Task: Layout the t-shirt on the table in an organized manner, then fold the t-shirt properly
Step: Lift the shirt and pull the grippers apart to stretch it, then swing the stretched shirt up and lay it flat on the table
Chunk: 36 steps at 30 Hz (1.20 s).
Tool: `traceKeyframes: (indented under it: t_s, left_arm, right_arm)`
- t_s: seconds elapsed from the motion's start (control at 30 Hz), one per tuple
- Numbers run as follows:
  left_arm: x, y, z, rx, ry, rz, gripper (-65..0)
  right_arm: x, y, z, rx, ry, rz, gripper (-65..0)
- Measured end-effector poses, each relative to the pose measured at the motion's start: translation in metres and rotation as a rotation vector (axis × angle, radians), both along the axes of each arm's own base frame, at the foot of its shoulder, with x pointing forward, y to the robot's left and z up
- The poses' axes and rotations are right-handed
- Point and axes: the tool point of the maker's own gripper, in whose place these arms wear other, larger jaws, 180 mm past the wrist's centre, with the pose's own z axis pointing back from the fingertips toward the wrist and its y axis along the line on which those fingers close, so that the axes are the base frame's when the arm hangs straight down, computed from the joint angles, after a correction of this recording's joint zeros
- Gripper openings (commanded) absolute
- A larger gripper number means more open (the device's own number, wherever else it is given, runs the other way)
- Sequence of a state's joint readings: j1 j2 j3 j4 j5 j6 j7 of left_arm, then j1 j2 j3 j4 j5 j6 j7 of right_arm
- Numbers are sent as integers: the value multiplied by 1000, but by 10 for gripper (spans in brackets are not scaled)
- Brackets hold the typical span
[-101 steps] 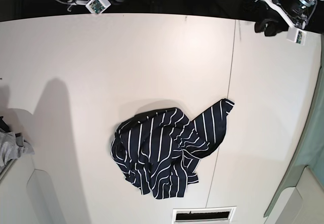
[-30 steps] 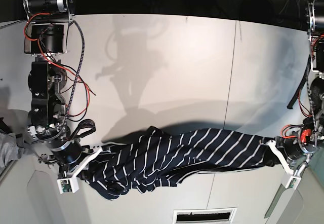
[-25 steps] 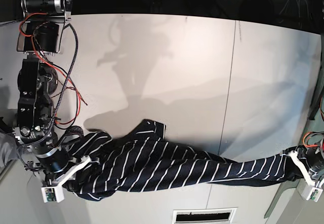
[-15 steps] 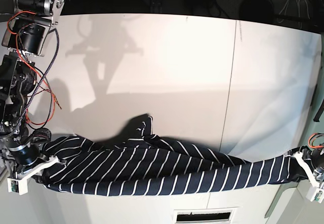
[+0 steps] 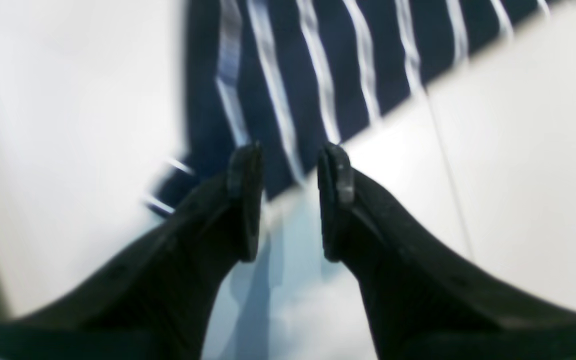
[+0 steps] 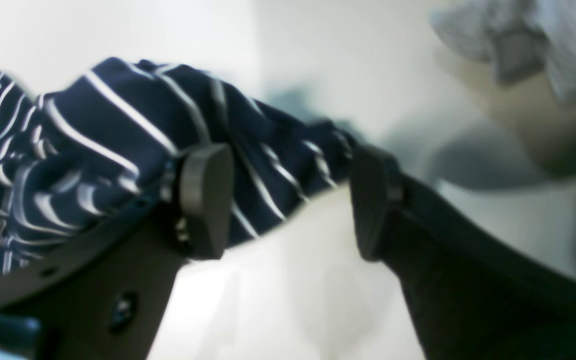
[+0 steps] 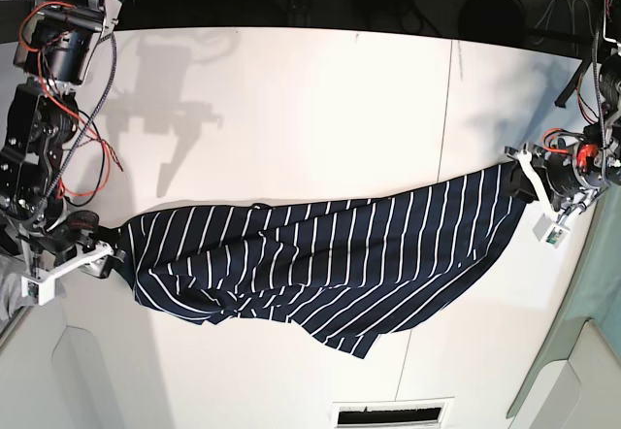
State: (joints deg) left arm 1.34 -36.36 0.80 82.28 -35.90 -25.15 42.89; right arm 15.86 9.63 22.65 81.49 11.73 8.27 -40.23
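The navy white-striped t-shirt (image 7: pixel 330 254) lies stretched crosswise over the white table (image 7: pixel 291 109), rumpled along its front edge. My left gripper (image 7: pixel 514 179) is at the shirt's right end. In the left wrist view the left gripper (image 5: pixel 290 170) stands open, its fingertips (image 5: pixel 245 200) just at the hem of the t-shirt (image 5: pixel 318 65). My right gripper (image 7: pixel 114 259) is at the shirt's left end. In the right wrist view the right gripper (image 6: pixel 288 200) is wide open, with the bunched end of the t-shirt (image 6: pixel 118 140) lying under and between its pads (image 6: pixel 205 200).
A grey cloth (image 6: pixel 543 45) lies just beyond the right gripper, off the table's left side. A dark seam (image 7: pixel 441 157) crosses the tabletop. A vent slot (image 7: pixel 388 412) sits at the front edge. The right arm with red wires (image 7: pixel 49 109) stands along the left edge.
Both grippers carried the stretched shirt back from the front edge and laid it down, and the right one opened its jaws, letting go of the shirt's left end.
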Motion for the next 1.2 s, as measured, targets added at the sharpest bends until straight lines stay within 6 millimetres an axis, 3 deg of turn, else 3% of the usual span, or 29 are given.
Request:
traceKeyframes:
  t_s: [0.17,0.3,0.37,0.63,0.8,0.93,0.97,1.07,1.13,1.2]
  left_arm:
    - [8,1,6,0,-58,5,-434]
    - [9,3,6,6,-62,6,-431]
    - [7,6,3,14,-55,13,-409]
    - [1,33,-34,-8,19,138,-346]
    - [8,20,-47,-69,23,176,-346]
    - [14,7,-50,-83,-15,167,-359]
    - [14,6,-52,-70,-18,159,-402]
    - [14,4,-54,-46,-17,143,-626]
    - [16,1,-53,-56,-31,143,-650]
    - [18,2,-52,-56,-38,142,-650]
  right_arm:
    - [-32,-41,-20,11,18,-129,-279]
    - [-56,-49,-50,26,42,-176,-280]
    - [-58,-49,-62,37,49,-188,-281]
    - [-30,-47,-90,120,58,-224,-281]
    - [2,-15,-93,212,56,-149,-281]
    - [14,-9,-85,214,38,-131,-282]
    - [16,-7,-85,210,38,-125,-296]
    - [18,5,-86,182,52,-73,-475]
    - [20,23,-88,139,66,31,-619]
    - [23,36,-88,101,66,96,-650]
